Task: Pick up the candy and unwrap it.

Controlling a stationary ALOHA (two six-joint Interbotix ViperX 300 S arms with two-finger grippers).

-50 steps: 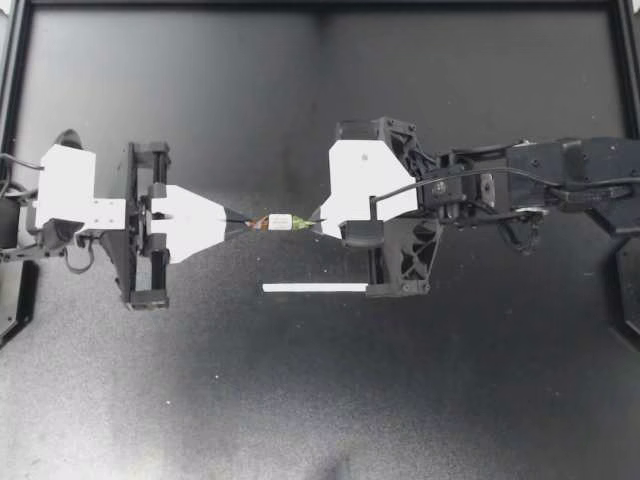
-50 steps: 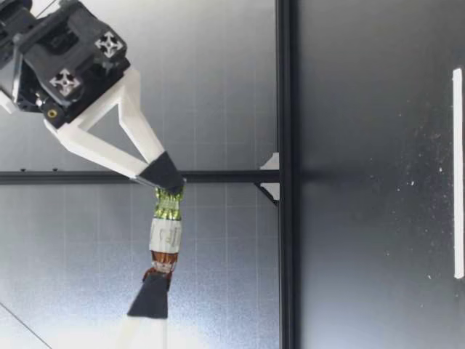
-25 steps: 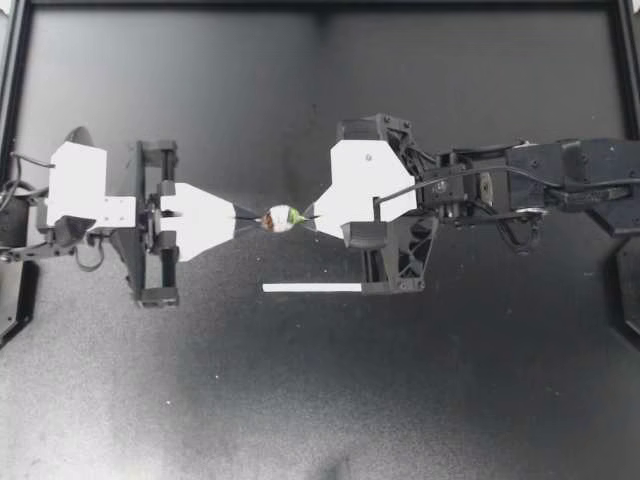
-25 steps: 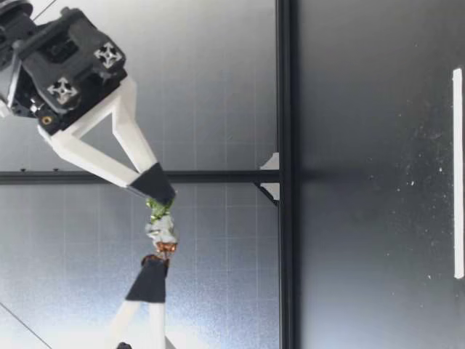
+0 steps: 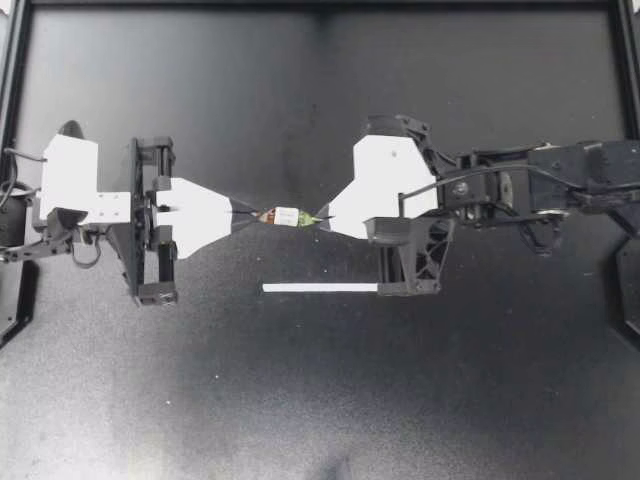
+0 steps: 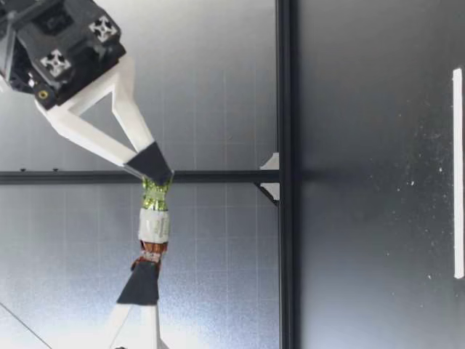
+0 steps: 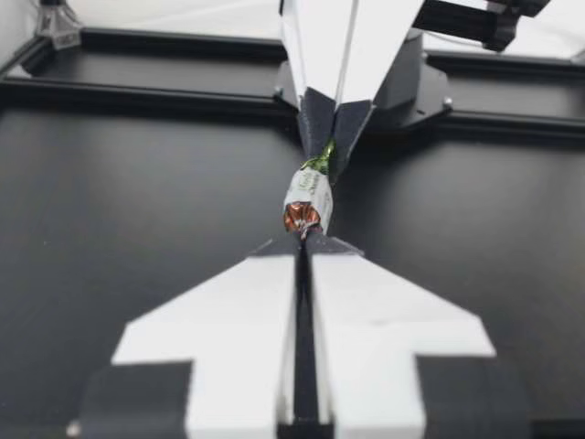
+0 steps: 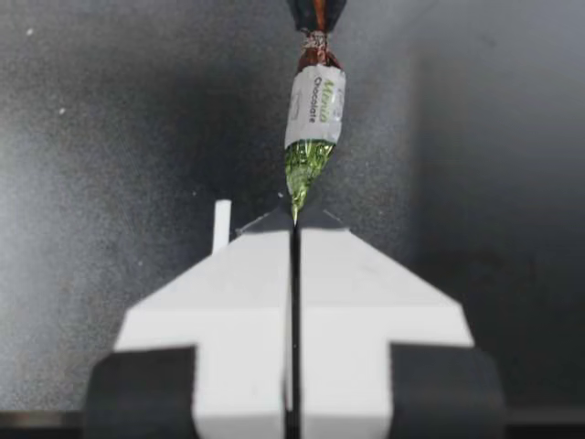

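Near: left end effector (image 5: 252,215), fingers pressed together on the brown twisted end of the candy (image 5: 287,216). Candy is in the air between the two arms, clear of the bench (image 5: 320,400), pulled taut end to end. Far: right end effector (image 5: 322,217), fingers clamped on the green twisted end.

Step in hand: drawing the ends apart to undo the wrapper. The body looks wrapped; the twists are too small to judge. Next move calls for a steady outward pull, probably with some counter-rotation, and a firm pinch.

White strip (image 5: 320,288) lies on the bench. No containers in view.
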